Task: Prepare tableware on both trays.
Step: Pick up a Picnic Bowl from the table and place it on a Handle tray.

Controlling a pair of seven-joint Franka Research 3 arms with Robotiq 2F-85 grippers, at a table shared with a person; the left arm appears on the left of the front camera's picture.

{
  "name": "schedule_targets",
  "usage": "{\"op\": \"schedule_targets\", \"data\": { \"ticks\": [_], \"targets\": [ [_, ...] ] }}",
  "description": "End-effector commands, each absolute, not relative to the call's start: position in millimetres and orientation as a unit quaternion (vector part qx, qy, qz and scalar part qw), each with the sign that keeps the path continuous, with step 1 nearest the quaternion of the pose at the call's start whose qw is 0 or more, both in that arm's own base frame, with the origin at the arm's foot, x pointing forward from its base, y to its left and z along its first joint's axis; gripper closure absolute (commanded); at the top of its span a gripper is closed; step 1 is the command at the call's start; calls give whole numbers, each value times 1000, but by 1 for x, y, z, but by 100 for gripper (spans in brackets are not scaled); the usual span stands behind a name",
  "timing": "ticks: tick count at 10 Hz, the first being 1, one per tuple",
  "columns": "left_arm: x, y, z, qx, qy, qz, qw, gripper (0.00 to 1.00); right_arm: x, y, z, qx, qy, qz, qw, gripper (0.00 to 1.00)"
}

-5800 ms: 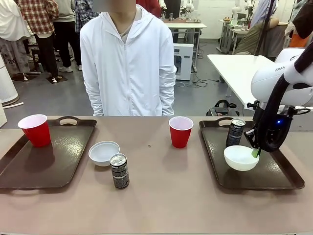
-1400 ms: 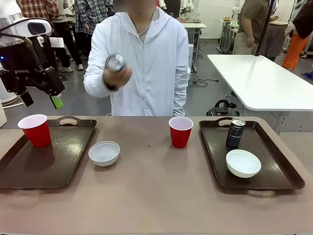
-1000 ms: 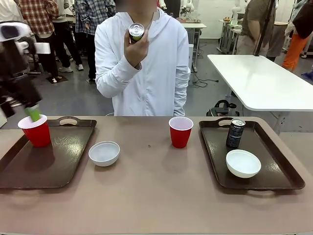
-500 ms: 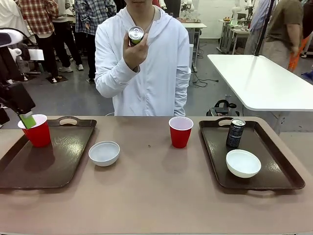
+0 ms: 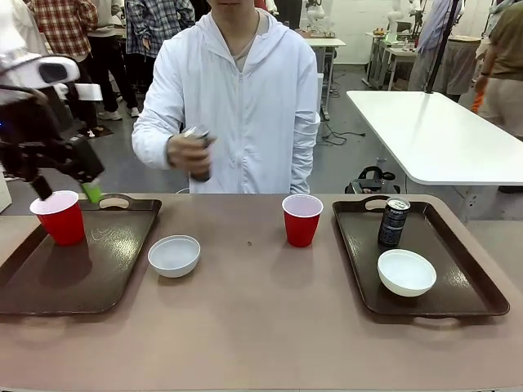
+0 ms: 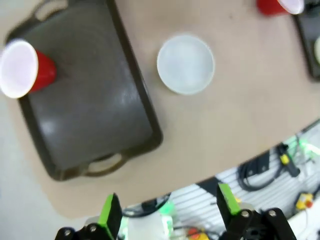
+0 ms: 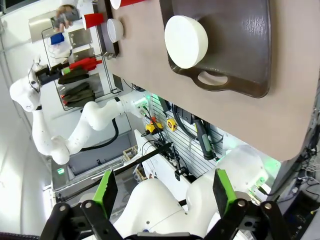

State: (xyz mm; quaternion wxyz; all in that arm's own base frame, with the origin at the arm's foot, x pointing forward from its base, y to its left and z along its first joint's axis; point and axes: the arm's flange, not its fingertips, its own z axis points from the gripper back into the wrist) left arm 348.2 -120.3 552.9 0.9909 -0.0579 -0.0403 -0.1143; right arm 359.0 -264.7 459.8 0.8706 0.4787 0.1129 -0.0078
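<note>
Left tray (image 5: 82, 269): one red cup (image 5: 59, 219) aboard; right tray (image 5: 359, 245): bowl (image 5: 406, 272) and can (image 5: 393, 221). Left tool (image 5: 65, 192), jaws wide and empty, hovers high up, well away from that cup; right tool (image 7: 163, 180) equally open. Second can (image 5: 196, 135), roughly upright in the person's hand (image 5: 184, 153) beyond the surface's (image 5: 261, 327) far edge, lies rightward of the left tool, the nearer one.

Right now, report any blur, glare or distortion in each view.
Front view: sharp on the table, but the person's hand and the can in it are motion-blurred. Left wrist view: soft all over, the white bowl and red cup smeared. Right wrist view: crisp, with wide-angle bending at the edges and a dull sheen on the tray.
</note>
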Motion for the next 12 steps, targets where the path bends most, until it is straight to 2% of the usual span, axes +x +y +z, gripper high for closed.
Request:
{"op": "schedule_targets", "data": {
  "ticks": [1, 2, 3, 4, 5, 7, 11, 12],
  "targets": [
    [375, -136, 529, -52, -35, -79, 995, 0, 360, -264, 460, 482, 111, -13, 869, 0],
    [367, -131, 531, -45, -20, -97, 994, 0, 360, -264, 460, 482, 111, -13, 869, 0],
    [320, -117, 541, -58, 10, -154, 986, 0, 360, -264, 460, 482, 111, -13, 869, 0],
    [254, -108, 544, -42, 24, -260, 964, 0, 360, -264, 460, 482, 111, -13, 869, 0],
    [241, -104, 544, -31, 18, -275, 961, 0, 360, -264, 460, 482, 111, -13, 869, 0],
    [259, -106, 538, -42, 51, -254, 965, 0, 360, -264, 460, 482, 111, -13, 869, 0],
    [281, -113, 533, -42, 66, -225, 971, 0, 360, -264, 460, 482, 111, -13, 869, 0],
    [298, -122, 527, -43, 73, -209, 974, 0, 360, -264, 460, 482, 111, -13, 869, 0]
  ]
}}
